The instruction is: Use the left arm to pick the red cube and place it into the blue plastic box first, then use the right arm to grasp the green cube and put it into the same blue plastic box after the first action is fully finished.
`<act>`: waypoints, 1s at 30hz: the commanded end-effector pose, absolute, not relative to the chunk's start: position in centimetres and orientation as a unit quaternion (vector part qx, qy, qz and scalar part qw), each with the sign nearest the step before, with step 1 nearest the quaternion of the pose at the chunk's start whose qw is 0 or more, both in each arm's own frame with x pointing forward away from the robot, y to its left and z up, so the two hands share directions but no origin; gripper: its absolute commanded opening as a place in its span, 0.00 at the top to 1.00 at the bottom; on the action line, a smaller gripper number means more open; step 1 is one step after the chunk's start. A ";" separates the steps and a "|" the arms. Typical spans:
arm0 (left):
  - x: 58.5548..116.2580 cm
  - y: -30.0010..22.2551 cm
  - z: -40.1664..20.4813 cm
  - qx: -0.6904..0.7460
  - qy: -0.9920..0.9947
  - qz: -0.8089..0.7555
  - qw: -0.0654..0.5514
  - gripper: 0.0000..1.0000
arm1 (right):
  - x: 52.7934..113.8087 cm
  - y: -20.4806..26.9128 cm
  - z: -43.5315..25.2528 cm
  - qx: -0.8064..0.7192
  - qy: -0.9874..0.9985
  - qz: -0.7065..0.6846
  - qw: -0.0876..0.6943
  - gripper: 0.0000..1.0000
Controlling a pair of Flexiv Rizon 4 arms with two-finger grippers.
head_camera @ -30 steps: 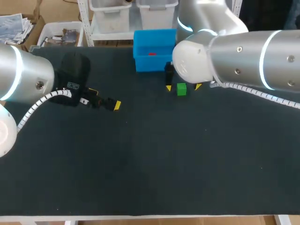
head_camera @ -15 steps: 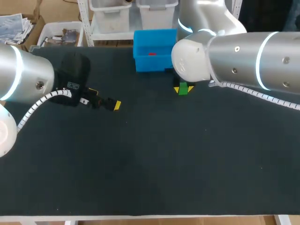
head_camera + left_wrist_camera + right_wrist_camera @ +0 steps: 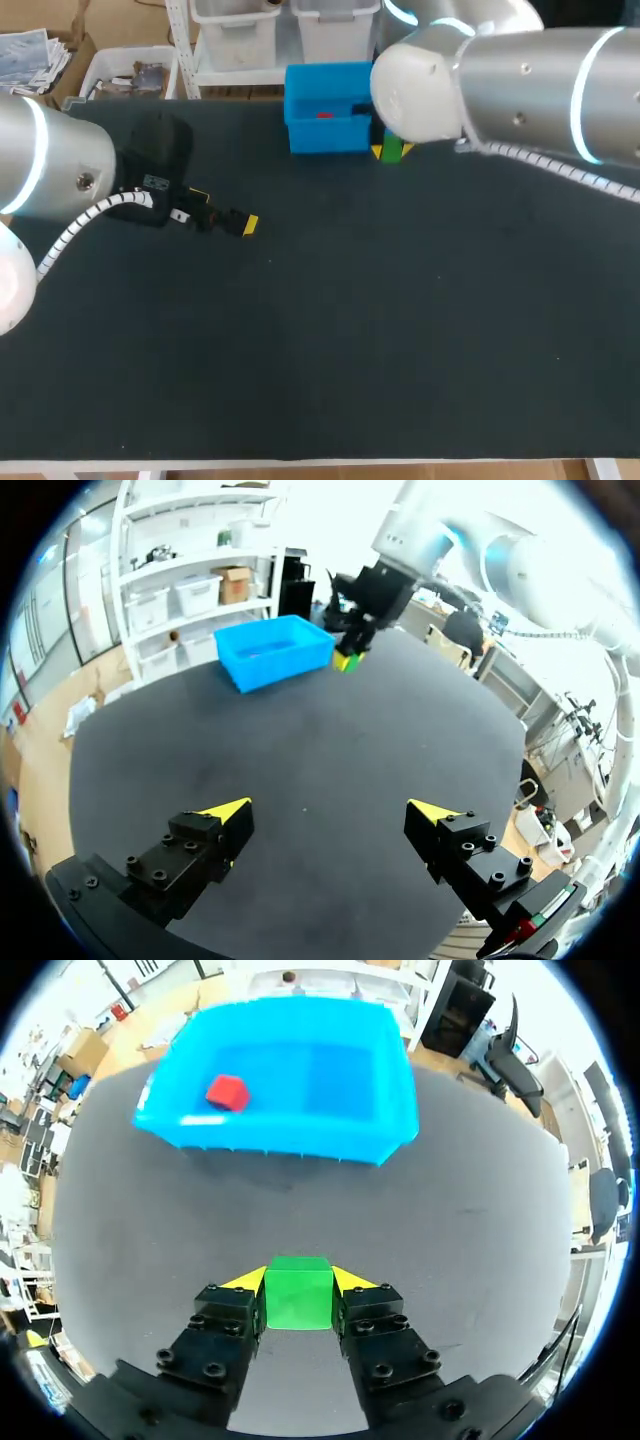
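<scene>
Green cube: a plain, bright green block with flat faces and crisp edges. It sat between the right jaws at their very tips, one face turned up toward the wrist.
Right jaws: pinching the green cube, with a yellow fingertip pressed against each of two opposite sides.
Blue plastic box: bright blue, open-topped and rectangular. It stood just ahead of the right jaws, with a strip of tabletop showing between its near wall and the cube.
Red cube: small and red, lying on the box floor toward one end, ahead of the right jaws and off to one side.
Left jaws: spread wide with nothing between them, over bare tabletop. The box and the right jaws were well ahead of them.
Tabletop: dark and matte.
Right arm: silver, and it hid most of the right jaws in the head view.
</scene>
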State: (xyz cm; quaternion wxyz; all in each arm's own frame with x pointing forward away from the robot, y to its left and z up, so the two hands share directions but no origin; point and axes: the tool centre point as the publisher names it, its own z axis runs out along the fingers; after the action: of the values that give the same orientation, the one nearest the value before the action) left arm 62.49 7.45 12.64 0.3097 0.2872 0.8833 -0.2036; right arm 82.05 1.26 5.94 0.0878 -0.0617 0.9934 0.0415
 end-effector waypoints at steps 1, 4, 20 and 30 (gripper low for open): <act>62.6 7.8 12.5 0.290 0.880 -0.210 0.311 0.00 | 79.9 0.3 9.2 -0.066 0.987 0.050 0.138 1.00; 62.6 7.8 12.5 0.290 0.880 -0.210 0.311 0.00 | 79.9 0.3 10.6 -0.073 0.984 0.055 0.155 1.00; 62.6 7.8 12.5 0.290 0.880 -0.210 0.311 0.00 | 81.1 1.9 12.4 -0.114 0.952 0.114 0.258 1.00; 62.6 7.8 12.5 0.290 0.880 -0.210 0.311 0.00 | 81.7 2.2 12.0 -0.126 0.950 0.121 0.260 1.00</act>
State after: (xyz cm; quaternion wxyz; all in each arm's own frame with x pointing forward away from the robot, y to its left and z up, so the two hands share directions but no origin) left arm 62.49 7.44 12.64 0.3097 0.2872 0.8833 -0.2036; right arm 82.03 2.25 12.10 0.2368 -0.1292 0.9552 0.1218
